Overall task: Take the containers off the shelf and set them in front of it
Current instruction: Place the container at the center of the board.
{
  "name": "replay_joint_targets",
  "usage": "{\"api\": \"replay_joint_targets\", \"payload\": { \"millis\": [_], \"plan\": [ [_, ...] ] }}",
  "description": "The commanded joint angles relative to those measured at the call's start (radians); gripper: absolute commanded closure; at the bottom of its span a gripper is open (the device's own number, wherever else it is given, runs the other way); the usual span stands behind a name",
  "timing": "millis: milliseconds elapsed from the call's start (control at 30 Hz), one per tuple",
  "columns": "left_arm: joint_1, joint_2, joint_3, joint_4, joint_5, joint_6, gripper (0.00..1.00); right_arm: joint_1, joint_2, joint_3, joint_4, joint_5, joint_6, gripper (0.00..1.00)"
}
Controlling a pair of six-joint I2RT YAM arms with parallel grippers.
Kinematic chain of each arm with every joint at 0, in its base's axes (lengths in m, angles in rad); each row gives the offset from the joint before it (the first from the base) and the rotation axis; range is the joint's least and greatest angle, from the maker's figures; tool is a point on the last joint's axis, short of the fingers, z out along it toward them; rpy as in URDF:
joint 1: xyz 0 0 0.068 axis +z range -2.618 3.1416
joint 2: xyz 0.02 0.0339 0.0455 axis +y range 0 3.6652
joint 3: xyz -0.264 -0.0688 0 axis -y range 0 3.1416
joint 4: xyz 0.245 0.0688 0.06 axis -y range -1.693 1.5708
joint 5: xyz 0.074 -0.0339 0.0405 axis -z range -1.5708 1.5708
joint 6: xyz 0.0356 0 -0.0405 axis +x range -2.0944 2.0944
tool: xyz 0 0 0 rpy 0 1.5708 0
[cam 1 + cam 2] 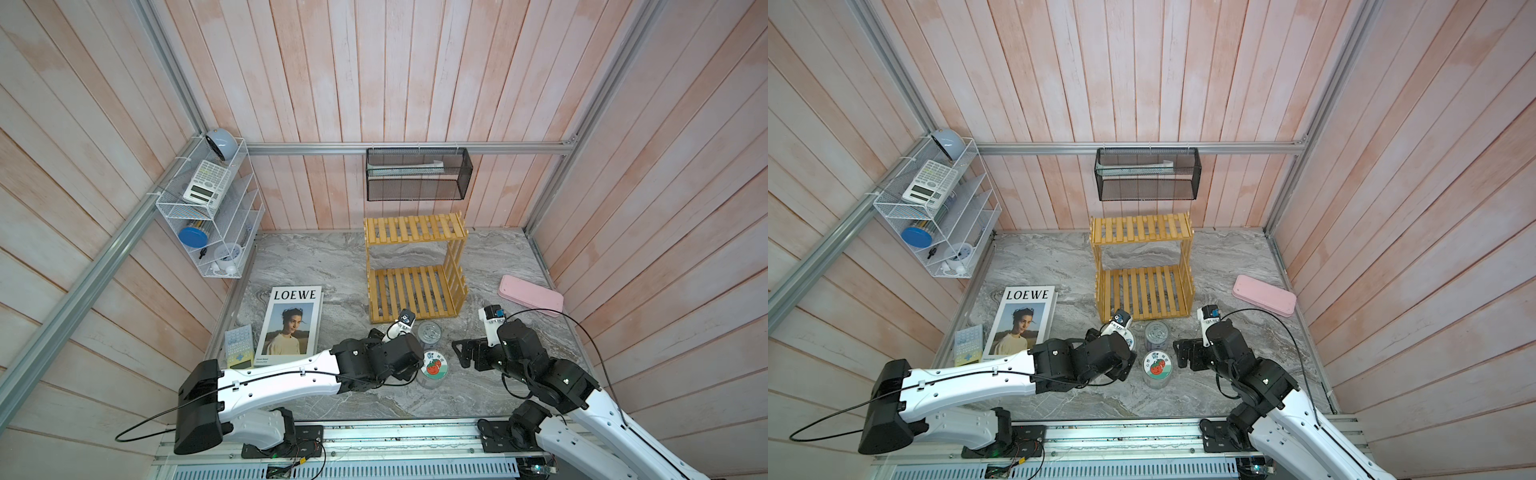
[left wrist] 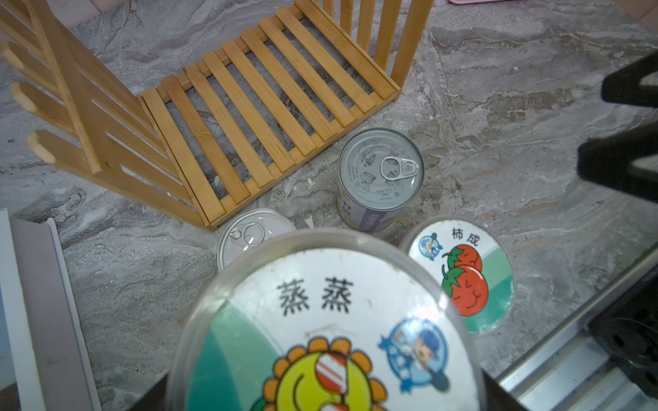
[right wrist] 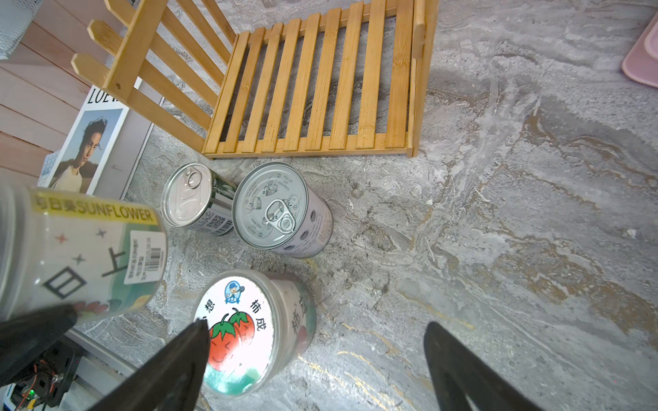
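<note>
Containers stand upright on the grey marbled table [image 1: 332, 266], in front of the shelf [image 1: 409, 291] of yellow wooden slats. In both top views a round silver tin [image 1: 429, 332], pull ring up, sits just before the lower tier's front edge. Next to it, nearer the robot, is the tomato jar [image 1: 434, 368], clear glass with a white picture lid facing up. The left arm [image 1: 282, 374] covers the spot beside them. The right end effector [image 1: 459, 354] lies near the tomato jar, apart from it, spread wide and empty.

From the left wrist, the left end effector [image 2: 324, 391] grips the sunflower jar [image 2: 327, 320], clear-walled, its flat round lid facing the camera and a dark finger against each side. Beyond it stand the tomato jar, the tin with its purple label, and a second tin [image 2: 249, 235] at the shelf's front corner.

From the right wrist, the right end effector's black fingers [image 3: 171, 366] gape over the table, holding nothing. Both tins stand just beside each other, long axes vertical. The sunflower jar shows a paper label along its side.
</note>
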Motion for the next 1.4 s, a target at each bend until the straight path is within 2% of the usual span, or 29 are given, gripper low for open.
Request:
{"api": "replay_joint_targets", "payload": {
  "millis": [0, 233, 967, 1267, 1367],
  "plan": [
    [-0.017, -0.037, -0.041, 0.001, -0.033, -0.064, 0.3, -0.006, 0.002, 0.031, 0.002, -0.01, -0.002, 0.02],
    [-0.057, -0.04, -0.121, 0.036, -0.026, -0.107, 0.3, -0.007, 0.011, 0.03, 0.015, -0.016, -0.002, 0.02],
    [-0.057, 0.074, -0.236, 0.184, -0.022, -0.107, 0.3, -0.008, 0.0, 0.025, 0.007, -0.016, 0.003, 0.02],
    [-0.052, 0.099, -0.25, 0.191, -0.023, -0.111, 0.2, -0.009, 0.001, 0.022, 0.006, -0.016, 0.006, 0.02],
    [-0.052, 0.096, -0.252, 0.19, -0.028, -0.111, 0.13, -0.009, 0.0, 0.021, 0.006, -0.017, 0.006, 0.02]
  ]
}}
